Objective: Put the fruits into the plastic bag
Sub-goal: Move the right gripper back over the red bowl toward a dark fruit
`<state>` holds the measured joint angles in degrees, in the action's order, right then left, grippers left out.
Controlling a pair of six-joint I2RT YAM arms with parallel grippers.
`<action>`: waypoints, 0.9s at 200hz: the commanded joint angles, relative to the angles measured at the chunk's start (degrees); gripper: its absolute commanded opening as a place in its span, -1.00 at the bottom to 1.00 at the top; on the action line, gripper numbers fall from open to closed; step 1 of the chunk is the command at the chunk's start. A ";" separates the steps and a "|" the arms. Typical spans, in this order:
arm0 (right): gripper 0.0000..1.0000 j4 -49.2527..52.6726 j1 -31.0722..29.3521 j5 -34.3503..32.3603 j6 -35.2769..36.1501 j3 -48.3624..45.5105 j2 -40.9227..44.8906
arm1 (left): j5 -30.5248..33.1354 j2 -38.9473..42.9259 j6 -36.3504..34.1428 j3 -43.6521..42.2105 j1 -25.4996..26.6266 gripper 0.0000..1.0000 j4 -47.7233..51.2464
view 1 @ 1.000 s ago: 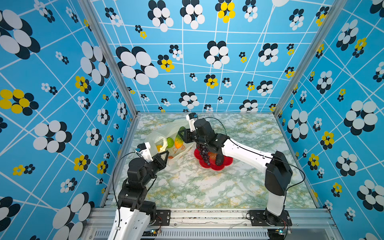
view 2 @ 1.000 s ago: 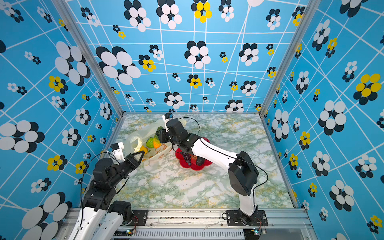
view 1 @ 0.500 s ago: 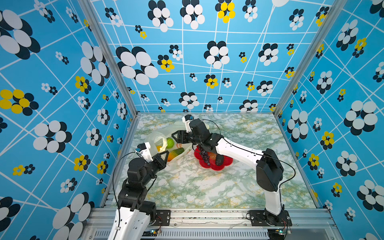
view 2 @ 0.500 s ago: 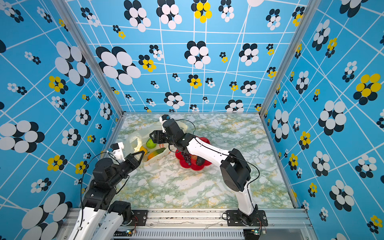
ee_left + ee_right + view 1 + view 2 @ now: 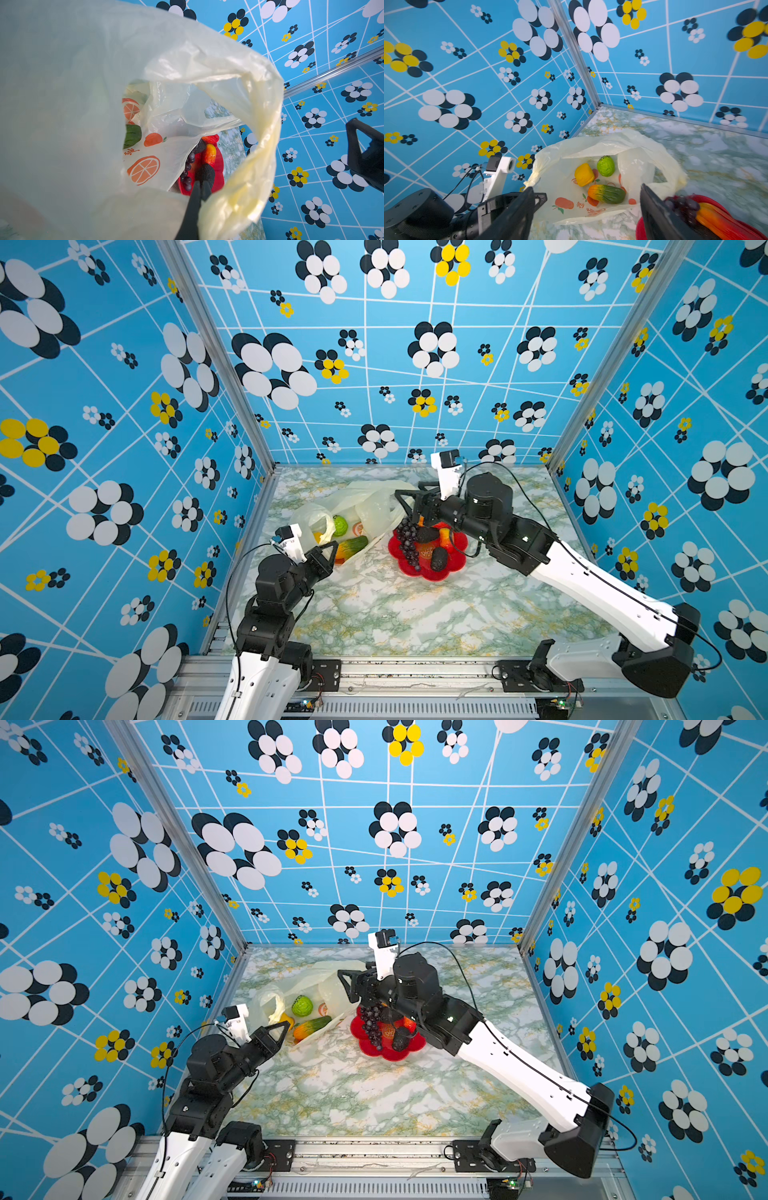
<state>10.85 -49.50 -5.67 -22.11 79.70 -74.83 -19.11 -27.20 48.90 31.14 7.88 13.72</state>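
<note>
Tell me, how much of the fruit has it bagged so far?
Three pieces already lie inside the plastic bag: the bumpy green ball, the yellow piece and the cucumber. The left jaws pinch the bag's handle, holding it open; the right jaws hang open and empty near the red dish. Left to move: the grape bunch, two dark avocados and the red-orange pieces.

Plastic bag [image 5: 62, 104] blurred close-up; cucumber [image 5: 132, 136] pt. hidden behind it; dish [image 5: 639, 229] cropped.
</note>
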 commanded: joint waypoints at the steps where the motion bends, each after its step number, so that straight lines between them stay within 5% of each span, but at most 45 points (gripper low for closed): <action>1: 0.62 11.78 3.21 -6.03 1.23 -3.96 0.25 | -0.75 -0.22 0.36 0.21 -0.46 -1.00 -1.59; 73: 0.61 26.62 8.86 -2.84 0.17 -7.09 -3.71 | -0.58 0.26 1.19 0.34 -0.44 -1.00 -1.37; 137: 0.63 27.20 9.37 4.76 -3.22 -6.58 -15.49 | -0.49 -0.39 1.01 0.59 -0.42 -1.00 -1.32; 180: 0.66 33.26 9.42 -0.48 -3.62 -3.09 -21.78 | -0.05 0.81 0.41 0.53 -0.41 -1.00 -0.02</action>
<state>37.93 -40.29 -3.57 -24.49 73.14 -94.24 -19.09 -27.31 49.93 31.14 7.88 13.74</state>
